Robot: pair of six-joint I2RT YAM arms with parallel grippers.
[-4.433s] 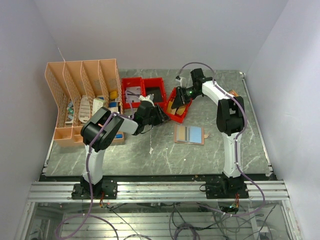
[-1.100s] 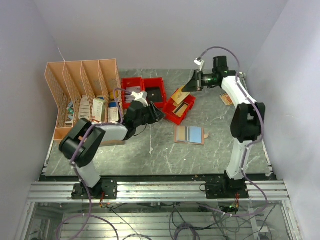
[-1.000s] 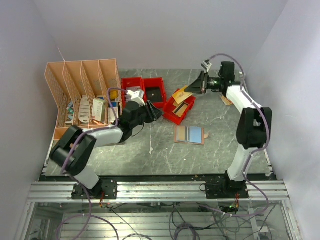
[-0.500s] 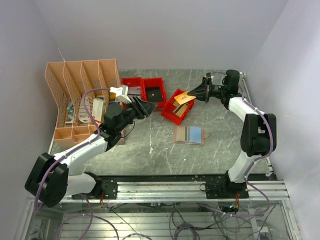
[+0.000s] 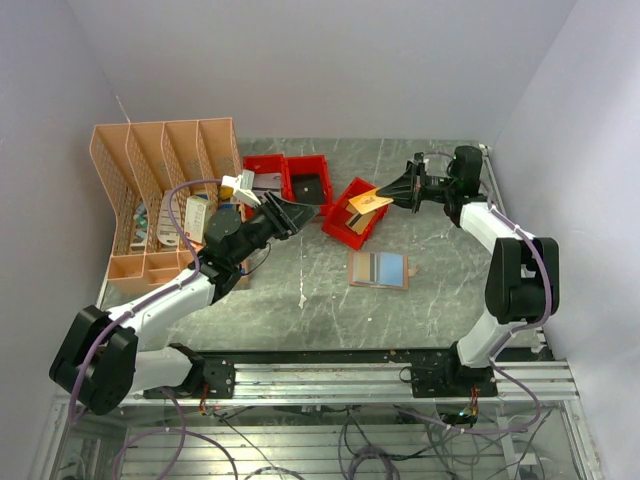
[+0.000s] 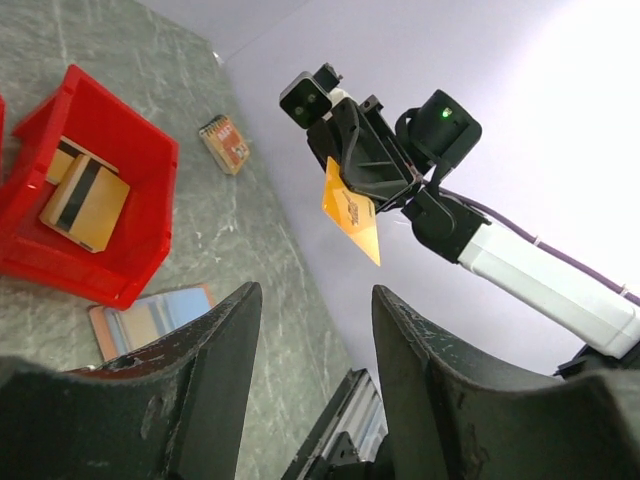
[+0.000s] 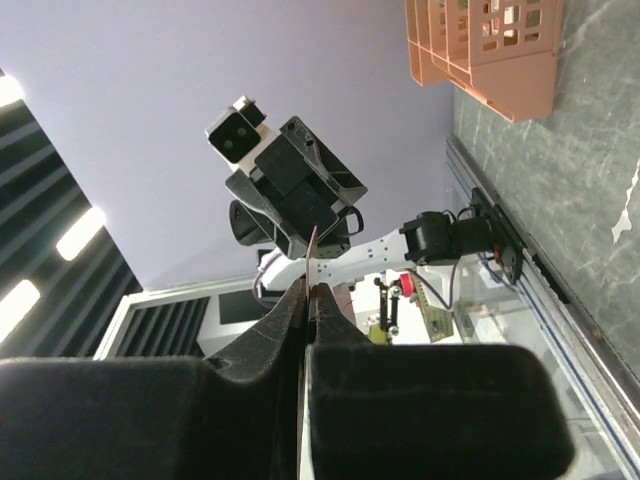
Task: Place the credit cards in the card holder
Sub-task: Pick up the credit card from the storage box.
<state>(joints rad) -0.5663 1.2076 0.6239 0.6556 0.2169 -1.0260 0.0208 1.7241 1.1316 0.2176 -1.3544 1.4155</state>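
Observation:
My right gripper (image 5: 393,193) is shut on a gold credit card (image 5: 368,200), held in the air over the tilted red bin (image 5: 340,228). The left wrist view shows that card (image 6: 352,210) face-on, pinched at its upper end. In the right wrist view the card (image 7: 313,250) stands edge-on between the pressed fingers. More tan cards with dark stripes (image 6: 85,200) lie in the bin (image 6: 120,285). The card holder (image 5: 378,269) lies unfolded on the table, with a light blue panel on its right half. My left gripper (image 5: 292,213) hangs open and empty, pointing toward the held card.
A peach desk organizer (image 5: 165,190) stands at the back left. Two more red bins (image 5: 290,178) sit beside it. A small orange object (image 6: 225,143) lies on the table beyond the tilted bin. Walls close in on both sides.
The left arm has drawn its elbow back and low, and its gripper has opened wider, facing right. The right gripper has carried the gold card up and to the right over the tilted bin.

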